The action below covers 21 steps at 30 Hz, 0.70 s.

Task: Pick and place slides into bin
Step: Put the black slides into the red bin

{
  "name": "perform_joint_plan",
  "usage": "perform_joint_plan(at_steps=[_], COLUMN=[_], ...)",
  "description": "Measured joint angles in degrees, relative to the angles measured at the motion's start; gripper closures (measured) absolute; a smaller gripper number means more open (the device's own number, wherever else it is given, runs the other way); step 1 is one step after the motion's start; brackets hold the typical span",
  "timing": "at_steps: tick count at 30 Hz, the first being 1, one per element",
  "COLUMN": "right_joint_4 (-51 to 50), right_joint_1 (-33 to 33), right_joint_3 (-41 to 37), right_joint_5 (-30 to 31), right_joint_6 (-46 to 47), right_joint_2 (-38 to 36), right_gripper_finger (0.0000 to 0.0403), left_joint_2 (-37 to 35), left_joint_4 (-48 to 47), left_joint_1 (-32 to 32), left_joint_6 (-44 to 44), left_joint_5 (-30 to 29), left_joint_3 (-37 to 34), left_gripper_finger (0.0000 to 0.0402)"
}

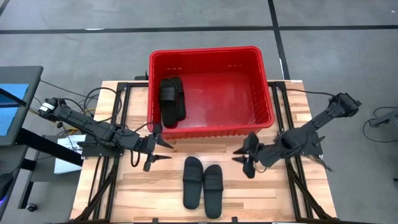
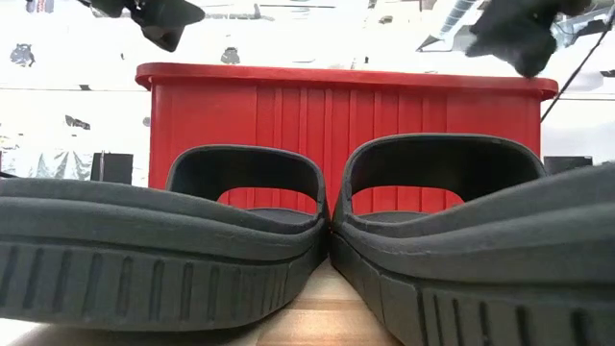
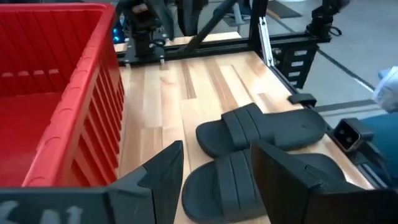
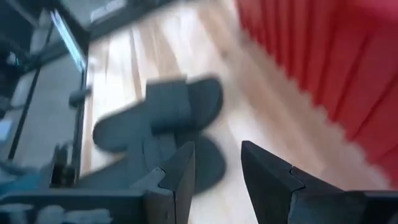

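Note:
Two black slides (image 1: 203, 182) lie side by side, soles down, on the wooden table in front of the red bin (image 1: 261, 68). In the low view they fill the foreground (image 2: 250, 240), with the bin (image 2: 336, 115) behind them. More black slides (image 1: 172, 101) lie overlapping on the bin's floor by its left wall. My left gripper (image 1: 163, 151) hovers open near the bin's front left corner; its wrist view shows both table slides (image 3: 267, 134) past its fingers (image 3: 217, 163). My right gripper (image 1: 240, 155) hovers open to the right of the table slides, with nothing between its fingers (image 4: 217, 163).
Black frame rails (image 1: 118, 124) run along both sides of the table, and cables trail at the left edge. A stretch of bare wood (image 1: 143, 186) lies left of the slides and another between the slides and the bin's front wall (image 1: 211, 132).

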Motion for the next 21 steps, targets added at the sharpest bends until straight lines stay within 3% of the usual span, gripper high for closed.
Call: perform_joint_plan(at_steps=[4, 10, 21], right_joint_4=[1.1, 5.3, 4.7], right_joint_1=[1.0, 4.3, 8.9], right_joint_3=[0.0, 2.0, 11.6], right_joint_5=[-3.5, -4.0, -3.8], right_joint_6=[3.1, 3.4, 2.5], right_joint_2=[7.0, 16.7, 27.1], right_gripper_finger=[0.0279, 0.027, 0.0234], left_joint_2=[0.0, 0.0, 0.0], left_joint_4=[0.5, 0.8, 0.8], left_joint_1=[0.0, 0.0, 0.0], left_joint_6=[1.5, 1.9, 1.9], left_joint_5=[-0.1, -0.1, -0.2], left_joint_3=[0.0, 0.0, 0.0], left_gripper_finger=[0.0223, 0.0223, 0.0223])
